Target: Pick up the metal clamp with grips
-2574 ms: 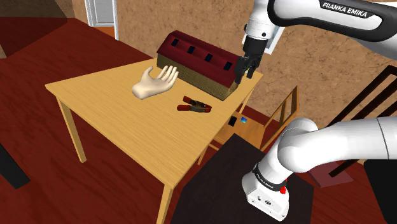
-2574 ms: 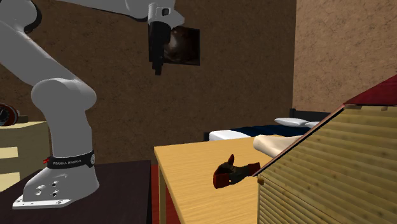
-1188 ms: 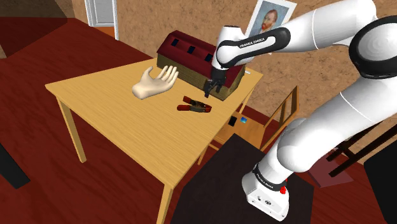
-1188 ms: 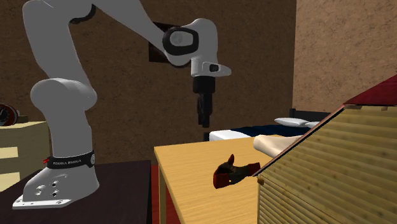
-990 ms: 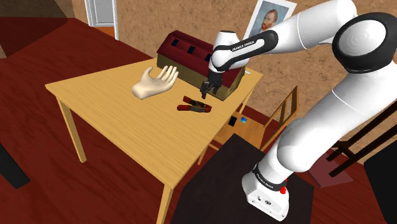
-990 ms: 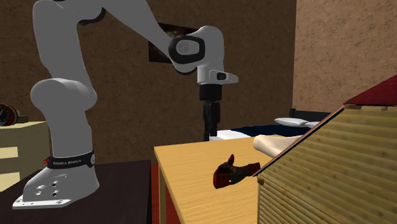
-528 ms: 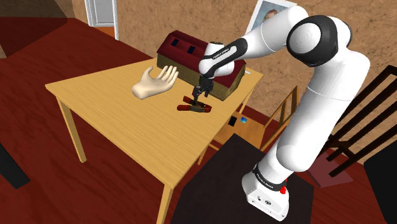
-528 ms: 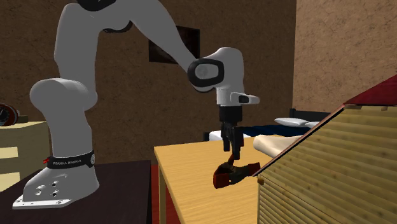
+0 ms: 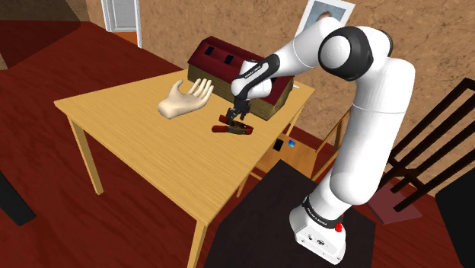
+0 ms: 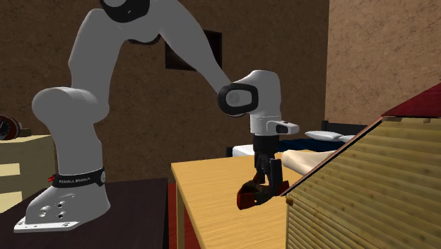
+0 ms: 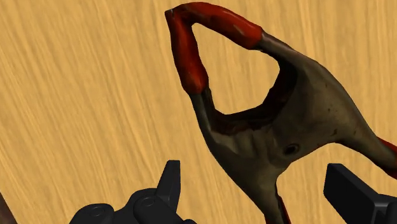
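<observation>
You see clamp [image 11: 273,130]: bright red grips, dull grey-brown body, dark rivet spot. Table [image 9: 129,126] under it: pale yellow wood, fine streaky grain. Gripper [image 9: 235,116] all black; arm [image 9: 373,114] white, dark joints. You also have cream hand model [image 9: 185,100] and house-shaped box [image 9: 209,65]: dark red roof, tan slatted walls. Floor [image 9: 46,205] deep red-brown. Wall [image 10: 127,106] speckled brown.

A home bedroom: bed [image 10: 240,150] with pillow [image 10: 321,134], wooden table [image 9: 129,126], wall portrait [image 9: 331,11].

A pale hand model [image 9: 185,100] lies beside a red-roofed house [image 9: 228,62] on the table [image 9: 129,131].
</observation>
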`<state>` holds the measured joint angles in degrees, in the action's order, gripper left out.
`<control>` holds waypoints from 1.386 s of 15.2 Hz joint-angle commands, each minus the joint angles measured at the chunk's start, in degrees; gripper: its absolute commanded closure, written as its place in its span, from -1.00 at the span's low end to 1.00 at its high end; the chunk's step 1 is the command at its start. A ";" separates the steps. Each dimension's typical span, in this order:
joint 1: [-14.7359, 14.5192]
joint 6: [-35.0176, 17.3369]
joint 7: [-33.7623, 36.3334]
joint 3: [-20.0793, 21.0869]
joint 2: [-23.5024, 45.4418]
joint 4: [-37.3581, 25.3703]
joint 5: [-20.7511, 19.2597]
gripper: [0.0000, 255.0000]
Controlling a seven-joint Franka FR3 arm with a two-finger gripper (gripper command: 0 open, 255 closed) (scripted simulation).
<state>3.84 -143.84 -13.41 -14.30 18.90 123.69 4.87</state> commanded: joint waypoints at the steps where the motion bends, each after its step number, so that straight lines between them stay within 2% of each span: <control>1: 0.26 -1.40 -0.40 0.24 1.16 0.24 0.50 -1.00; 4: 0.44 -2.39 -0.65 0.47 2.15 0.26 0.89 -1.00; 5: 0.36 -2.33 -0.53 0.47 2.05 0.30 0.84 1.00; 14: 0.43 -2.39 -0.65 0.47 2.15 0.26 0.89 1.00; 21: -0.28 2.10 0.42 -0.47 -2.12 -0.07 -0.81 1.00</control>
<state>3.64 -142.45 -13.13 -14.65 17.38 123.76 4.30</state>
